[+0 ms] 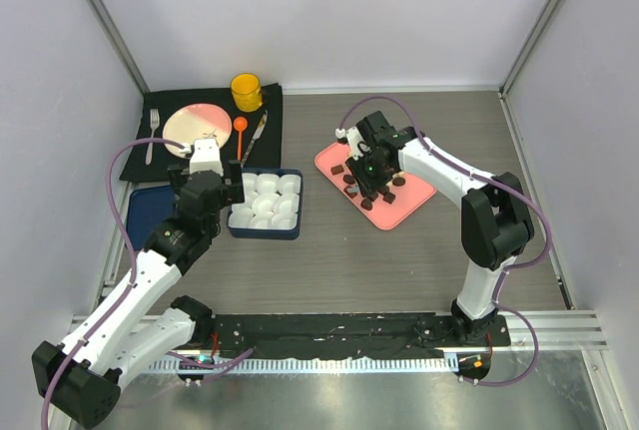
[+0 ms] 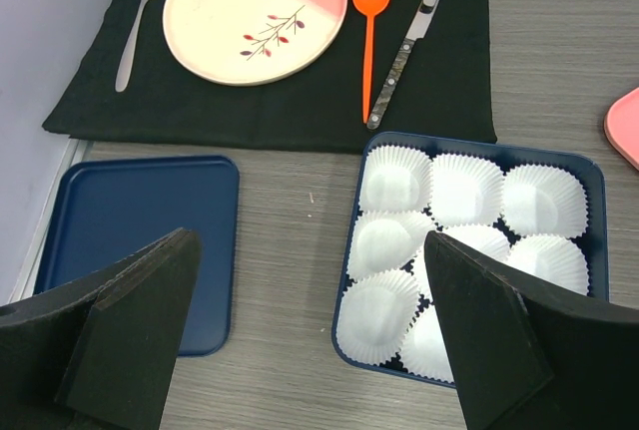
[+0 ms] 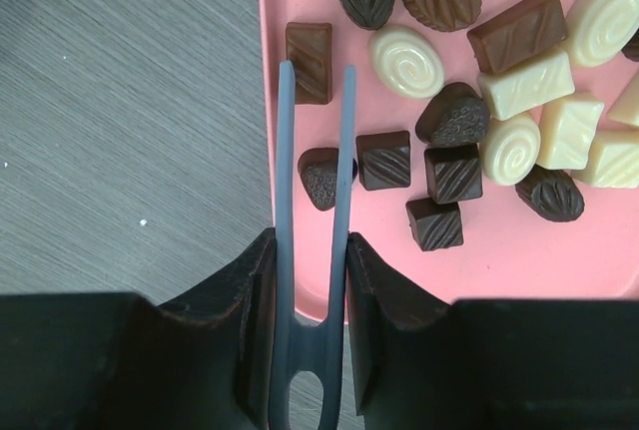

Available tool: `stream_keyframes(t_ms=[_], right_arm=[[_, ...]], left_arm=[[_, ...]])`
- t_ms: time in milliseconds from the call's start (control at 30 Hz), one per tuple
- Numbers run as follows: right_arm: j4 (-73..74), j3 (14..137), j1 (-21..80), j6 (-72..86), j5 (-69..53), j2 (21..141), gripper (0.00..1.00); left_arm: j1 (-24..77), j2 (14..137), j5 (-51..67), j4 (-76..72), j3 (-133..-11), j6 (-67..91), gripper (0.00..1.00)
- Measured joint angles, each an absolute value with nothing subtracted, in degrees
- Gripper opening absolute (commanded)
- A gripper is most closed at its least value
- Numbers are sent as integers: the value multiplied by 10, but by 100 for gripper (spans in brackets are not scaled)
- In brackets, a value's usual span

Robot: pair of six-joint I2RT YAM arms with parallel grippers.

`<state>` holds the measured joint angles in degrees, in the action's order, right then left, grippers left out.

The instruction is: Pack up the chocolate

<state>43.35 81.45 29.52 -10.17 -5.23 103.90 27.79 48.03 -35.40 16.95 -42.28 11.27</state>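
The chocolate (image 3: 454,116), dark brown and cream-white pieces, lies scattered on a pink tray (image 3: 499,270) at the table's right middle (image 1: 399,206). My right gripper (image 3: 311,250) hovers over that tray (image 1: 371,186), shut on blue-grey tongs (image 3: 344,131). The tongs' two arms straddle a dark heart-shaped piece (image 3: 319,179), and their tips flank a brown rectangular piece (image 3: 310,61). My left gripper (image 2: 310,240) stands wide open and holds nothing, just left of a dark blue box (image 2: 589,166) filled with white paper cups (image 2: 394,181).
A flat blue lid (image 2: 140,220) lies left of the box. Behind it a black placemat (image 2: 300,111) carries a plate (image 2: 255,11), fork (image 2: 135,16), orange spoon (image 2: 367,31) and knife (image 2: 409,46). A yellow cup (image 1: 247,91) stands at the mat's back.
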Motion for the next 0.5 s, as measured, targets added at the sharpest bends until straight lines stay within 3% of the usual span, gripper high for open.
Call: stream_keyframes(t_ms=[500], right_arm=[[429,827,295,-101,-58,1039,34]], left_arm=[[278,480,-353,170,-423,113,99]])
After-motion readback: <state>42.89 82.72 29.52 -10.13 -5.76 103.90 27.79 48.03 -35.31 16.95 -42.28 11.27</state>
